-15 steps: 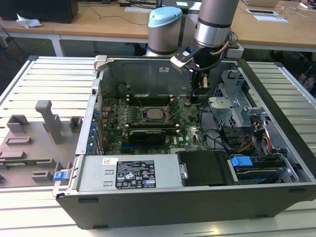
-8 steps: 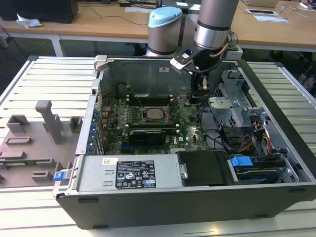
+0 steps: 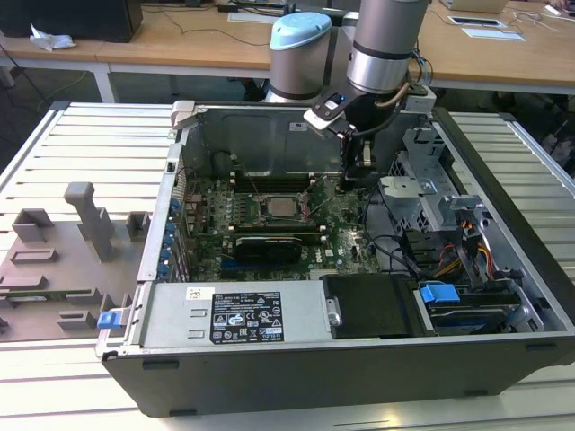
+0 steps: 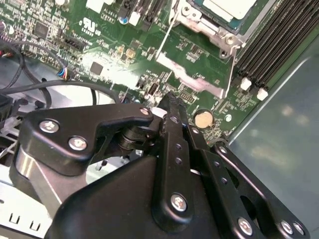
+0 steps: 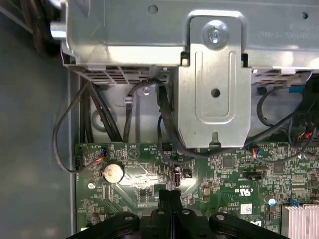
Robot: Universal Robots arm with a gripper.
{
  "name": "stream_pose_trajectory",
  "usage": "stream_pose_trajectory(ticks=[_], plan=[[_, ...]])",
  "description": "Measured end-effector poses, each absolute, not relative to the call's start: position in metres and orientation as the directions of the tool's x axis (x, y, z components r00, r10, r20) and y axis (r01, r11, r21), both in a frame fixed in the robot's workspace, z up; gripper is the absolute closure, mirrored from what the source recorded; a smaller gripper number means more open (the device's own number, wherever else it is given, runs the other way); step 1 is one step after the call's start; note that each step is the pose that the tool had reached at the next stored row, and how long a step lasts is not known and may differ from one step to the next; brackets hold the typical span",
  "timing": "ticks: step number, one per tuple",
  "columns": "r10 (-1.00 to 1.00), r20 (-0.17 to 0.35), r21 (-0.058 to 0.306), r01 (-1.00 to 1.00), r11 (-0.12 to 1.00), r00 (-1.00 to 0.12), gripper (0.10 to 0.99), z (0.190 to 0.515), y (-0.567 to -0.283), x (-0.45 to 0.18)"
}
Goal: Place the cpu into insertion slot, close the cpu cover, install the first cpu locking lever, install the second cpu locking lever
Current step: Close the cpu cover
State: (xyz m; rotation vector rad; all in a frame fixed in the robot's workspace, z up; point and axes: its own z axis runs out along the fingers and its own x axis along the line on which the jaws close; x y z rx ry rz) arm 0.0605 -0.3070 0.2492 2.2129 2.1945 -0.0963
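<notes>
The cpu (image 3: 280,205) lies with its silver face up in the insertion slot (image 3: 280,221) on the green board in the open computer case. The cpu cover (image 4: 202,26), a silver frame, lies around the chip (image 4: 230,7). Thin lever rods (image 4: 166,31) stick out from the frame toward the gripper's side; they are open, not latched. My gripper (image 3: 357,180) hangs over the board on the exterior view's right of the slot, apart from it. In both wrist views its black fingers (image 5: 169,195) are shut together with nothing between them, just above the board near a coin battery (image 4: 203,119).
A metal drive cage (image 5: 214,79) with black cables (image 5: 97,112) stands close by the gripper. Long memory slots (image 4: 279,45) run beside the socket. A power supply (image 3: 234,314) fills the case front. A grey fixture plate (image 3: 72,242) lies outside the case.
</notes>
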Motion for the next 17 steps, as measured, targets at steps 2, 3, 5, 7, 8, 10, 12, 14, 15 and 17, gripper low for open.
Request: stream_pose_trajectory(ticks=[2,3,5,7,8,10,12,14,15,17], plan=[[0.998,-0.061,-0.027,1.0,-0.009,0.008,0.98,0.249,-0.307,0.058],[0.998,-0.06,-0.027,1.0,-0.009,0.008,0.98,0.248,-0.307,0.056],[0.998,-0.06,-0.027,1.0,-0.009,0.008,0.98,0.248,-0.307,0.053],[0.998,-0.06,-0.027,1.0,-0.009,0.007,0.98,0.247,-0.307,0.05],[0.998,-0.06,-0.027,1.0,-0.009,0.008,0.98,0.247,-0.307,0.049],[0.998,-0.061,-0.027,1.0,-0.009,0.008,0.98,0.247,-0.307,0.046],[0.998,-0.061,-0.027,1.0,-0.009,0.008,0.98,0.247,-0.307,0.044],[0.998,-0.061,-0.027,1.0,-0.009,0.007,0.98,0.247,-0.307,0.041],[0.998,-0.06,-0.027,1.0,-0.009,0.008,0.98,0.247,-0.307,0.039],[0.998,-0.06,-0.027,1.0,-0.009,0.008,0.98,0.247,-0.307,0.037]])
